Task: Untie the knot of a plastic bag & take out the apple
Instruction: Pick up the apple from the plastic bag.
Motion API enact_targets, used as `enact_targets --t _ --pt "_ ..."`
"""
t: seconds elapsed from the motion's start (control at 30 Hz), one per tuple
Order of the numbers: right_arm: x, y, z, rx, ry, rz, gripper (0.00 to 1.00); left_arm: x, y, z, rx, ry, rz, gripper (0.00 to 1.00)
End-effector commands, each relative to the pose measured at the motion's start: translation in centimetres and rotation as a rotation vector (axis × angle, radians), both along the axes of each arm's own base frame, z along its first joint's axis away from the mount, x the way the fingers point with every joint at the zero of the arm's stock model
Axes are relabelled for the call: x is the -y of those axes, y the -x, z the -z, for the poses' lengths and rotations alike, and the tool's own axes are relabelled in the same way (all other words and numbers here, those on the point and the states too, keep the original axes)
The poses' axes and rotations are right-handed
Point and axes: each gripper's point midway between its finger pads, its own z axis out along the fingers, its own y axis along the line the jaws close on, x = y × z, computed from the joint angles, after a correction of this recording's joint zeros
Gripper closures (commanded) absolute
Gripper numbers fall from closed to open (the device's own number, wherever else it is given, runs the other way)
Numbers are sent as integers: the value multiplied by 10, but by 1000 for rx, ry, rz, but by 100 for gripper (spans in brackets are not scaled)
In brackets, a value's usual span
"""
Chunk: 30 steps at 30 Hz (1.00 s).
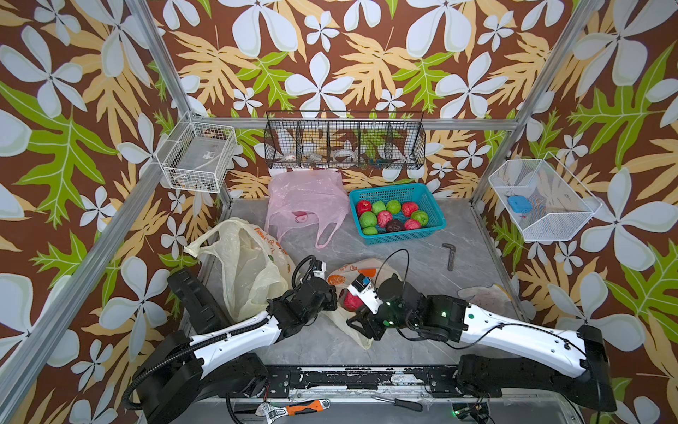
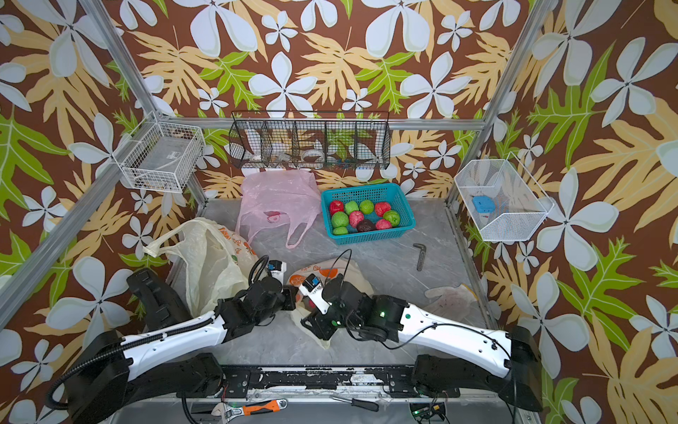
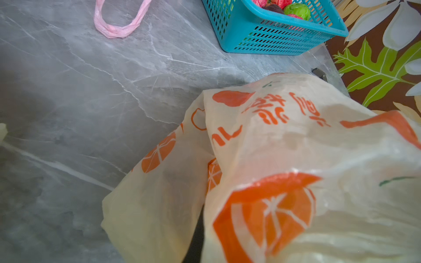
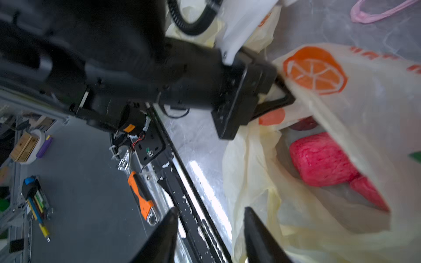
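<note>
A printed plastic bag (image 1: 343, 275) (image 2: 298, 279) lies mouth-open on the grey marble table (image 1: 477, 264), on the robot's side of a teal basket (image 1: 398, 238) (image 2: 367, 238) of red and green fruit and only a small gap from it. The left gripper (image 4: 288, 96) is clamped onto the bag's upper rim beside an orange-slice print and lifts it, so the mouth gapes toward the right arm. In the right wrist view a red apple (image 4: 319, 159) (image 1: 351, 301) sits inside the bag against its lower wall, with a dark fruit partly hidden behind the rim above it. The right gripper (image 4: 209, 211) hangs just outside the mouth with its two black fingers (image 4: 169, 227) spread and nothing between them. The left wrist view is filled by the bag's cream plastic (image 3: 284, 148), with the basket (image 3: 273, 38) beyond it. A pink bag (image 1: 304, 198) slumps just beside the basket on the robot's left. A limp cream bag (image 1: 249, 264) lies farther to that side. A dark hex key (image 1: 450, 255) rests near the basket's front right corner.
</note>
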Motion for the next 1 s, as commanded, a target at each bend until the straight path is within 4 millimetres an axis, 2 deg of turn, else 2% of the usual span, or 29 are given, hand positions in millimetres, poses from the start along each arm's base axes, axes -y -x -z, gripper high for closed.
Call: enact_targets --t 0.0,0.07,0.17,0.3,0.4,0.47,0.5,0.57,0.6,0.67,0.7,0.83,0.97 --pt "-6 -33 15 50 62 99 74 1 -2 -2 23 7 0 100" --pt "-3 -56 30 77 174 198 84 2 -1 -2 12 3 6 100" --pt "3 -81 45 112 275 330 89 2 1 -7 12 31 7 100" --pt "2 -92 68 122 286 402 90 0 3 -5 21 37 12 100" --pt "9 -97 90 103 338 435 92 -2 4 -3 10 9 15 100" --pt "14 -97 96 79 340 462 92 -2 5 -6 4 8 18 100" --pt "14 -98 96 74 324 473 90 -1 5 -8 7 20 16 100" --pt "14 -97 99 58 285 501 77 -1 6 -10 15 45 16 100" --pt "14 -97 101 50 272 510 68 -1 6 -10 18 49 17 100" --pt "14 -96 106 25 262 522 38 0 6 -7 20 47 20 100" --pt "14 -96 108 14 263 532 33 0 5 -6 16 42 20 100" --pt "17 -96 107 -28 179 614 23 7 6 -8 -5 46 43 100" --pt "25 -104 109 -33 114 678 22 10 7 -7 3 87 49 100"
